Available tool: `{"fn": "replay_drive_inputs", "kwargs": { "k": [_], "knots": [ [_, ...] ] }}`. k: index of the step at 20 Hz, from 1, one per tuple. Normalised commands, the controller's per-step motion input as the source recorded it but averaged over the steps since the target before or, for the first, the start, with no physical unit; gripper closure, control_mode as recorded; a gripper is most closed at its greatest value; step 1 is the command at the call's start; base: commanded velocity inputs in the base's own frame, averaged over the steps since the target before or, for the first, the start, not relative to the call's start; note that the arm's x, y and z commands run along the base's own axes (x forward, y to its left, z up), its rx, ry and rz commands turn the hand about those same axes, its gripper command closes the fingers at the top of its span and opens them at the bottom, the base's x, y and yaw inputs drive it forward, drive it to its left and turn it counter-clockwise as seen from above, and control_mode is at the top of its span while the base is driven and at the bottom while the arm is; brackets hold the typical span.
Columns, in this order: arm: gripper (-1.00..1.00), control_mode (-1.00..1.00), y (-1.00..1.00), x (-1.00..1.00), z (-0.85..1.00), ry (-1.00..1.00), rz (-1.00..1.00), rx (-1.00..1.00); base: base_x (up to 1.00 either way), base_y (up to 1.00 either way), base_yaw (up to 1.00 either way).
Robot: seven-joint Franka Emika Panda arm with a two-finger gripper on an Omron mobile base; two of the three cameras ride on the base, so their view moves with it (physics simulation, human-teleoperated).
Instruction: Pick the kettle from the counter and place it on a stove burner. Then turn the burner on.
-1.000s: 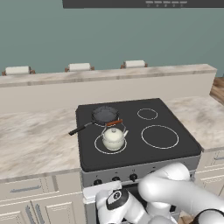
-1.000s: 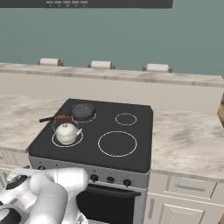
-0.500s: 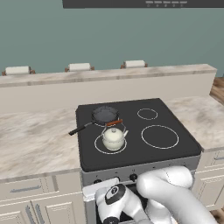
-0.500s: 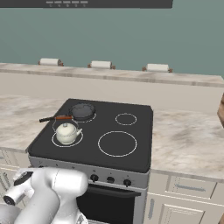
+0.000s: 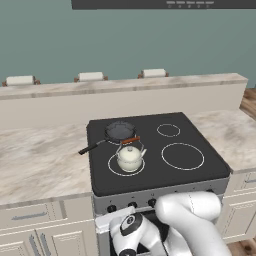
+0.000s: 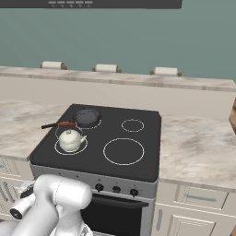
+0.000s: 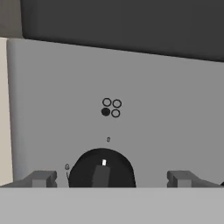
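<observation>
The cream-white kettle (image 5: 129, 157) (image 6: 70, 139) stands upright on the stove burner (image 5: 112, 170) (image 6: 60, 150), the front-left white ring on the black glass cooktop. Beige marble counter (image 5: 40, 160) (image 6: 198, 147) runs on both sides of the stove. In the hand view my gripper (image 7: 113, 178) is open, close in front of the stove's grey control panel. A round black knob (image 7: 103, 168) sits between the two fingertips (image 7: 43, 178), which are well apart from it. Nothing is held.
A black frying pan (image 5: 120, 131) (image 6: 86, 116) with a long handle lies on the back-left ring, just behind the kettle. A row of knobs (image 5: 132, 205) (image 6: 116, 189) lines the stove front. Above the knob, a four-circle mark (image 7: 110, 107) has its lower-left circle filled.
My arm has shifted only slightly in front of the stove's control panel. The kettle and pan have not moved, and the jaws stay open.
</observation>
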Motion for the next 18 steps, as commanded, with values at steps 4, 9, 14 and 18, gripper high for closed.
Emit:
{"fn": "replay_drive_inputs", "kwargs": {
  "k": [4,9,14,18],
  "knots": [
    [-1.00,-1.00,0.00,0.15,-0.22,0.00,0.00,0.03,0.00,0.00,0.00],
    [-1.00,-1.00,0.06,0.17,-0.06,0.00,0.00,0.00,0.00,0.00,0.00],
    [-1.00,-1.00,0.10,0.10,0.00,0.00,0.00,0.00,0.00,0.00,0.00],
    [1.00,-1.00,0.01,0.11,0.00,0.00,0.00,0.00,0.00,0.00,0.00]
  ]
}}
